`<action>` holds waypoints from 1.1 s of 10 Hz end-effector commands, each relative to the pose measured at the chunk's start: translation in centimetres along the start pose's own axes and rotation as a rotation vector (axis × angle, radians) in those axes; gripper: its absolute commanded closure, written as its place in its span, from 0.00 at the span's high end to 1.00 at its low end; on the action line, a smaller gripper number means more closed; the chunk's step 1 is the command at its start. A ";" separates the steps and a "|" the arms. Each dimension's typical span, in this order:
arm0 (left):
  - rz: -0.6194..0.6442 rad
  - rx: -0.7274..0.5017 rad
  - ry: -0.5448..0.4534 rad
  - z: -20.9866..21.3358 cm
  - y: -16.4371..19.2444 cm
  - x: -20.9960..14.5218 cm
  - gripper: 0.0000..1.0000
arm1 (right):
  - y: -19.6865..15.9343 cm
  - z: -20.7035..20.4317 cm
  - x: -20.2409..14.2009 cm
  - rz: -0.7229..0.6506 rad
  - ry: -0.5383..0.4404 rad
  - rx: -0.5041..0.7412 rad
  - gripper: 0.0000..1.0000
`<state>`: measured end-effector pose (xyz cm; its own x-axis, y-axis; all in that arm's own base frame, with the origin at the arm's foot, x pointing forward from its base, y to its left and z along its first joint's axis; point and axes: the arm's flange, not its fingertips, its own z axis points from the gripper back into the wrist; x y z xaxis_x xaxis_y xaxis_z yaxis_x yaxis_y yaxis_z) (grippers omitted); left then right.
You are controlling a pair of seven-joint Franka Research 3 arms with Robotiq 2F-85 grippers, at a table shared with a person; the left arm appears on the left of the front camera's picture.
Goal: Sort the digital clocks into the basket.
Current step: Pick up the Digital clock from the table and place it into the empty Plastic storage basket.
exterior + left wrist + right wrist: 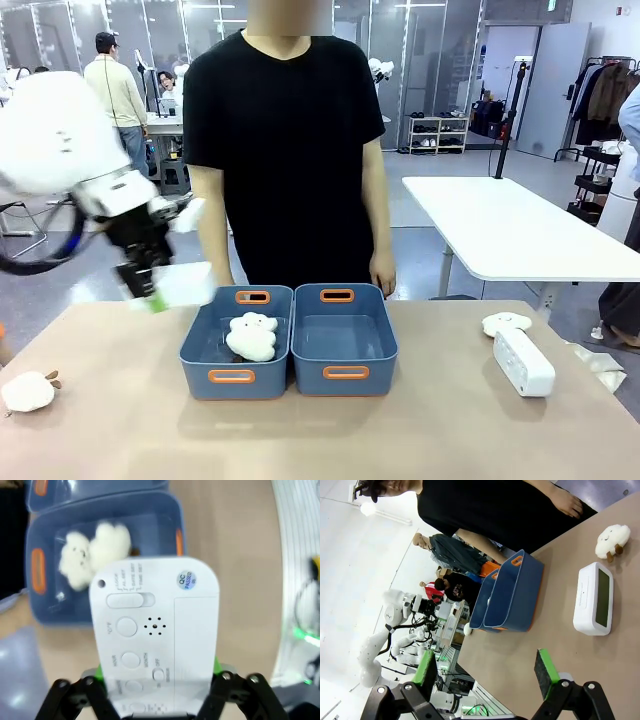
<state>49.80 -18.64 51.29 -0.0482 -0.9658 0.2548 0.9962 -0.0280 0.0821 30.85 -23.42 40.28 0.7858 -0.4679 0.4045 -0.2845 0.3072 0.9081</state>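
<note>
My left gripper [160,288] hangs above the table's left side, shut on one white digital clock [183,284] just left of the two blue tubs. In the left wrist view the clock [155,630] shows its button-covered back, clamped between the green pads [99,672]. Below it is the left tub [150,535], which holds two cream plush toys [92,550]. The right basket [343,340] has nothing in it. The second clock [523,362] lies on the table at the right. My right gripper [485,672] is open in the air, well short of that clock [592,599].
A person in a black shirt stands right behind the tubs, hands hanging near their far rims. A plush toy [507,322] lies just beyond the right clock, and another [28,392] lies at the table's left edge. A white table [520,225] stands at the back right.
</note>
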 end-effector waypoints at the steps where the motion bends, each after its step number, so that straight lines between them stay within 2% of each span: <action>1: 0.005 0.022 -0.040 -2.9 5.2 6.6 0.78 | 0.1 0.1 0.0 0.002 -0.005 0.009 1.00; 3: -0.010 -0.038 0.037 -6.3 7.3 16.2 0.78 | 0.1 0.1 0.0 0.002 -0.005 0.009 1.00; 5: -0.008 0.017 0.063 -10.4 9.4 22.1 0.78 | 0.1 0.1 0.0 0.002 -0.005 0.009 1.00; 6: 0.036 0.011 0.076 -12.5 10.6 23.9 0.78 | 0.1 0.1 0.0 0.002 -0.005 0.009 1.00; 10: 0.089 -0.084 0.099 -21.2 12.6 24.7 0.78 | 0.1 0.1 0.0 0.002 -0.005 0.009 1.00; 11: 0.065 -0.072 0.136 -22.8 12.5 24.3 0.78 | 0.1 0.1 0.0 0.002 -0.005 0.009 1.00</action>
<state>61.29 -46.80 35.79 0.0247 -0.9874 0.1565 0.9996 0.0265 0.0092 30.85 -23.44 40.29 0.7858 -0.4679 0.4045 -0.2845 0.3072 0.9081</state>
